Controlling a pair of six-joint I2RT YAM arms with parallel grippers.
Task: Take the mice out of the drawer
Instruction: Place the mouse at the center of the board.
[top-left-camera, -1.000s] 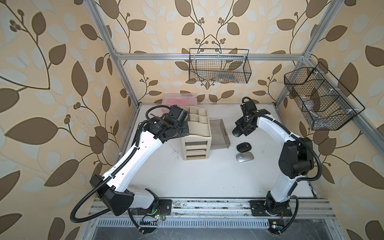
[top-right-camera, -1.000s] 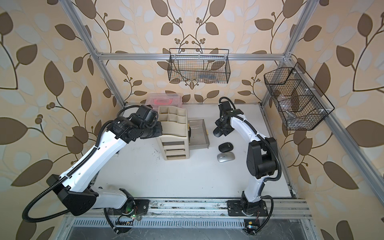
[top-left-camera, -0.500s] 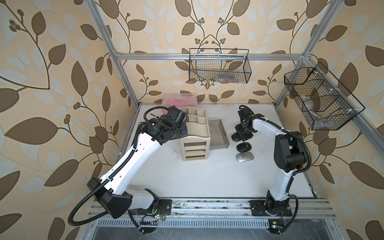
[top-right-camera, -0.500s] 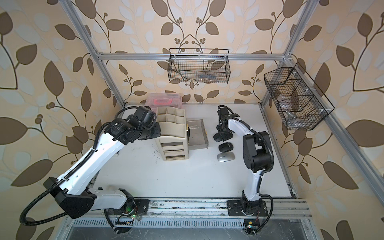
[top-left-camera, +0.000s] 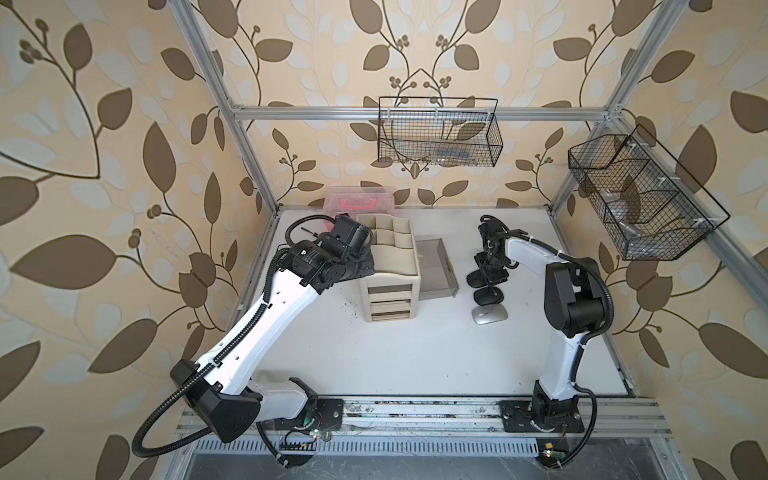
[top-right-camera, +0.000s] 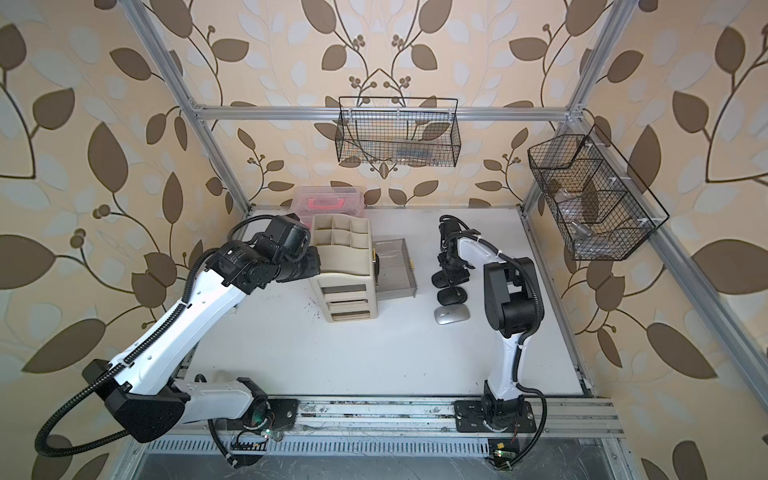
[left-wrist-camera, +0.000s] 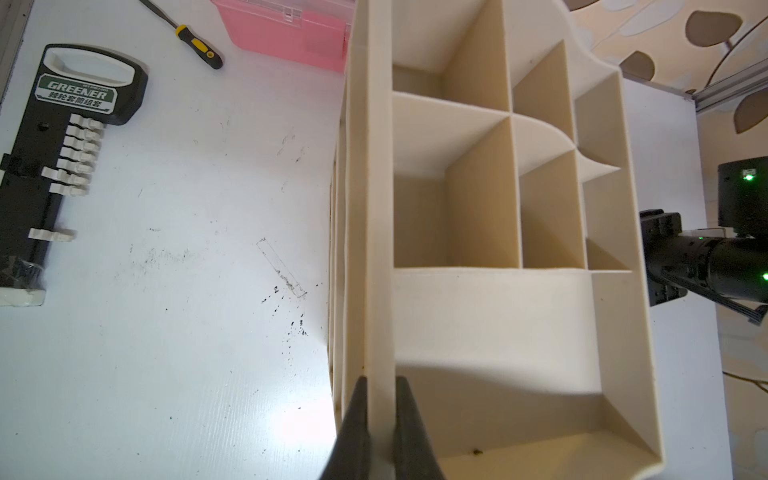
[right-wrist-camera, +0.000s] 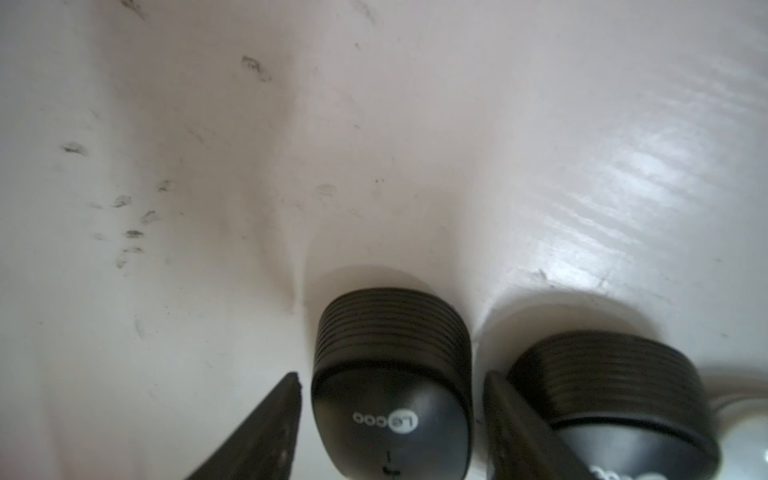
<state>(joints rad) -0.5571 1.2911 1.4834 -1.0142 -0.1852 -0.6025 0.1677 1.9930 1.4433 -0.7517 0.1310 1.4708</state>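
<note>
The beige organizer (top-left-camera: 388, 266) has its clear grey drawer (top-left-camera: 436, 270) pulled out to the right, and I see no mouse inside it. Three mice lie on the table to the right of it: a black mouse (top-left-camera: 473, 277), a second black mouse (top-left-camera: 487, 296) and a silver mouse (top-left-camera: 489, 313). My right gripper (right-wrist-camera: 394, 376) is open around the first black mouse (right-wrist-camera: 392, 395), which rests on the table with a gap at each finger. The second black mouse (right-wrist-camera: 615, 386) lies just outside one finger. My left gripper (left-wrist-camera: 381, 380) is shut on the organizer's side wall (left-wrist-camera: 380, 249).
A pink box (top-left-camera: 359, 199) stands behind the organizer. A black socket holder (left-wrist-camera: 62, 145) and a screwdriver (left-wrist-camera: 199, 45) lie on the table left of the organizer. Wire baskets hang on the back wall (top-left-camera: 440, 133) and the right wall (top-left-camera: 640, 199).
My right gripper came down from beside the drawer to the table with a black mouse and its jaws have opened around it. The left arm holds still.
</note>
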